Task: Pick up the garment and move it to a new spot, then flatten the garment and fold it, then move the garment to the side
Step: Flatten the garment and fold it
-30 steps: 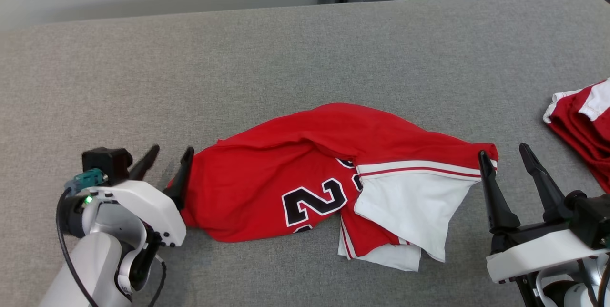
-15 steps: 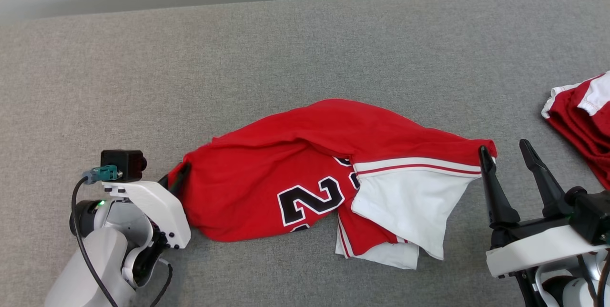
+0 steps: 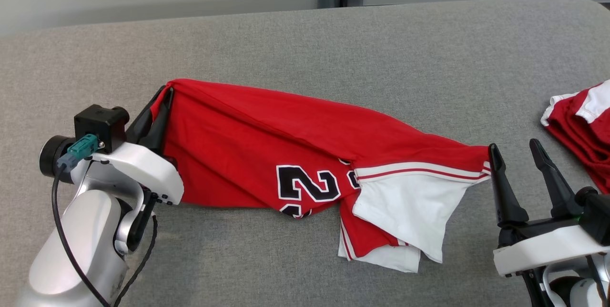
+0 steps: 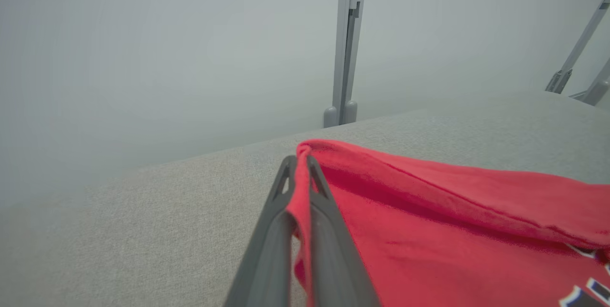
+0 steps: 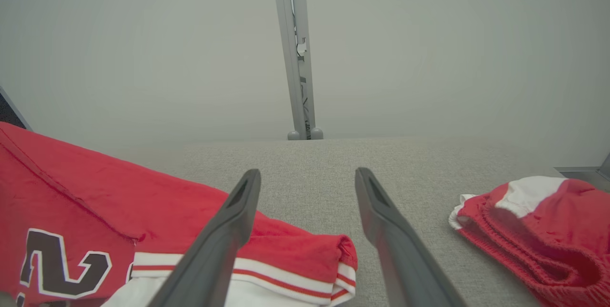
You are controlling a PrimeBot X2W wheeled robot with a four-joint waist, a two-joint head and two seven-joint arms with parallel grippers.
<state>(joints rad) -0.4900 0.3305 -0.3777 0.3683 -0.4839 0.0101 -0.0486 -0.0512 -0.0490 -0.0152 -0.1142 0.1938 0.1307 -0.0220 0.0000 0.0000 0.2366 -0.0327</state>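
The garment (image 3: 286,140) is a red jersey with white panels and black numbers, stretched across the grey surface. My left gripper (image 3: 161,95) is shut on its left edge and holds that edge lifted; the left wrist view shows red cloth (image 4: 429,221) pinched between the two fingers (image 4: 267,230). My right gripper (image 3: 514,149) stands open just right of the garment's striped right end (image 5: 305,264), with nothing between its fingers (image 5: 224,235).
A second red and white piece of clothing (image 3: 584,121) lies folded at the right edge of the grey padded surface (image 3: 333,45). A pale wall with a vertical grey post (image 5: 298,49) stands behind the surface.
My left gripper closed on the garment's left edge, then lifted and pulled it up and away, stretching the red cloth out. The right gripper stayed open in place.
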